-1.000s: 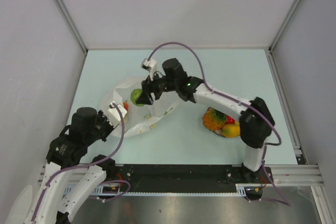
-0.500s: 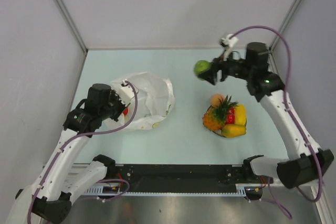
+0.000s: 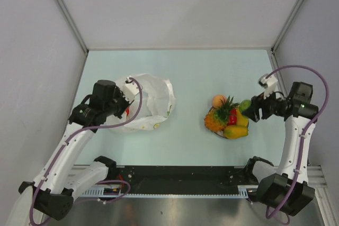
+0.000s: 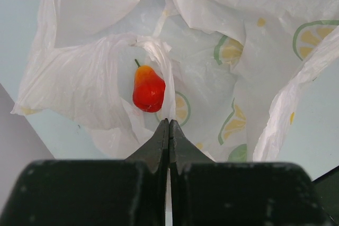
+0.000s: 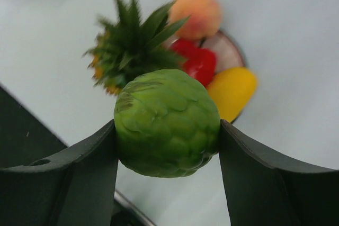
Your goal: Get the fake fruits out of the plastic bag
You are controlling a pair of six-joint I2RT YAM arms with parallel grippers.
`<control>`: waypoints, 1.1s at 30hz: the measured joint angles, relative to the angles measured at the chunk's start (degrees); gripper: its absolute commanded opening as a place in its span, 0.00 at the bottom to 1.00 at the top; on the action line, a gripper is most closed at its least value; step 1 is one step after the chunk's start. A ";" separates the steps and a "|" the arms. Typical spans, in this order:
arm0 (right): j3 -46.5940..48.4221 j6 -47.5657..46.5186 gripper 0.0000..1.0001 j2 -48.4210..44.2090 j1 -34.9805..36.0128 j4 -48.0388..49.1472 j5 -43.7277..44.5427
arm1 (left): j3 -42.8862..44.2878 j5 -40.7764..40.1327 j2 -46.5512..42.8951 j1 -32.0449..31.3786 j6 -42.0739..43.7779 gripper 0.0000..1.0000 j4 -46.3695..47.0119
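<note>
Green lumpy fruit (image 5: 167, 123): count 1. It is clamped between the two fingers (image 5: 79, 173) of the right gripper (image 3: 247, 107), one finger on each flank, with the jaws spread wide around it. From the top view it sits at the right edge of the fruit pile, just beside the yellow pieces. The wrist view puts it above the pile; whether it touches the fruits underneath cannot be told.

Plate (image 5: 229, 51): count 1, on the right half of the pale blue-green table (image 3: 185, 72). Fruits on it, count 5:
- pineapple (image 3: 216, 121), 1, orange with a green crown
- peach (image 3: 219, 100), 1, at the far side
- red fruit (image 3: 233, 119), 1, in the middle
- lemon (image 3: 242, 118), 1, yellow
- mango (image 3: 233, 132), 1, yellow-orange, at the near side

Plastic bag (image 3: 153, 93): count 1. It is translucent white, crumpled and printed with citrus slices, and lies on the left half of the table, well apart from the plate. One fruit shows inside: a red-orange fruit (image 4: 148, 89) with a short stem, resting in a fold of film.

Left gripper (image 4: 168, 130): fingers pressed together, with the tips at the bag's near fold. Whether any film is nipped between them cannot be told.

Fruit tally in view: 7 (5 on the plate, 1 in the right grip, 1 in the bag).
</note>
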 measured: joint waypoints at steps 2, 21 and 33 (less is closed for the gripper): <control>-2.54 -5.64 0.36 0.00 1.33 -4.26 -0.44 | 0.00 -0.02 0.09 0.04 0.00 0.00 0.00; -12.79 -17.79 0.43 2.93 7.98 -0.66 0.79 | 0.00 0.46 -0.98 3.06 -0.02 0.00 -0.46; -14.53 -18.18 0.54 5.16 8.20 3.87 2.40 | -0.07 1.77 -1.42 4.00 -0.04 0.01 -1.20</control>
